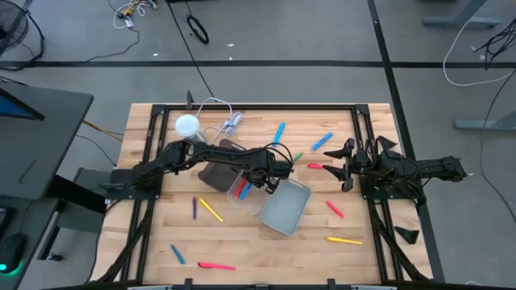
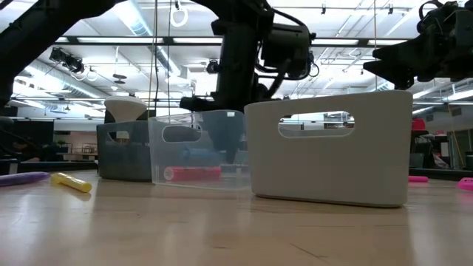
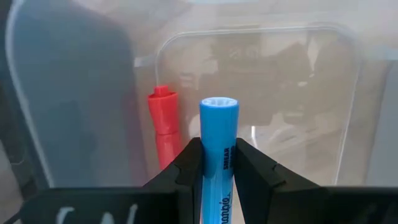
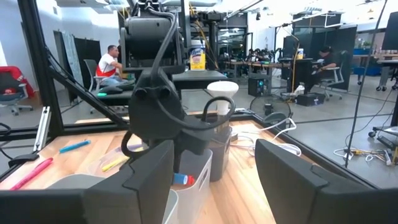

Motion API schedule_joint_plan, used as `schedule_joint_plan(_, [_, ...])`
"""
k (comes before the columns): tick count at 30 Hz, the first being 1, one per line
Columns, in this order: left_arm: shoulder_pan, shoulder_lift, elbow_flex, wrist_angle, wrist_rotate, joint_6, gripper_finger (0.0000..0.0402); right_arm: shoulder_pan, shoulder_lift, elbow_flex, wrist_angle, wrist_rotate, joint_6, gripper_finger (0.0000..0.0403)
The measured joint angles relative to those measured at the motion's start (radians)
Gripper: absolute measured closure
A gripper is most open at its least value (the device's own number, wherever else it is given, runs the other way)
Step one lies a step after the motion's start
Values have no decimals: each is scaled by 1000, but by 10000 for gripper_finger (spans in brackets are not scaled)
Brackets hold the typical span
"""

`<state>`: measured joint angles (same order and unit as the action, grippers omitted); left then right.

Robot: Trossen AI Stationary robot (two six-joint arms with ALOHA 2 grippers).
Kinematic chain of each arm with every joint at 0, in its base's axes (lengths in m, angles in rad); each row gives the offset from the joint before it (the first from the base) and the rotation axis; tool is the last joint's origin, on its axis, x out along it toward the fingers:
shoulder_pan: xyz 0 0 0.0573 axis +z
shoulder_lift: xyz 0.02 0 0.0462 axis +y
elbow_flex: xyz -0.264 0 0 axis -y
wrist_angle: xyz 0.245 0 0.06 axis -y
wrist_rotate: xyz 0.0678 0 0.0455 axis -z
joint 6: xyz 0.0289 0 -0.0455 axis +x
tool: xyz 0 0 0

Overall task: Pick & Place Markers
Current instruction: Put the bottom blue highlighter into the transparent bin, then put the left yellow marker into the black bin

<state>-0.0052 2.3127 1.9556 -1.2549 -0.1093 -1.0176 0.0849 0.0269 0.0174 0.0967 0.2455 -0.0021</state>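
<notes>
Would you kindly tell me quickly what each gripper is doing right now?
Left gripper: closed on a blue marker inside the clear bin.
Right gripper: open, holding nothing.

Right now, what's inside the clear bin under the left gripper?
A red marker lies in the clear bin. The left gripper holds a blue marker inside it. The gripper and dark bin cover part of the floor, so more may be hidden.
</notes>
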Motion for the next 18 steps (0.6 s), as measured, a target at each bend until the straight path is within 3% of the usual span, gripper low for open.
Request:
schedule_joint_plan(6, [-6,6,0,5,2,-10,326,0,0,0,0,0,0,174])
schedule_joint_plan(18, [-10,6,0,6,10,-10,253,0,0,0,0,0,0,174])
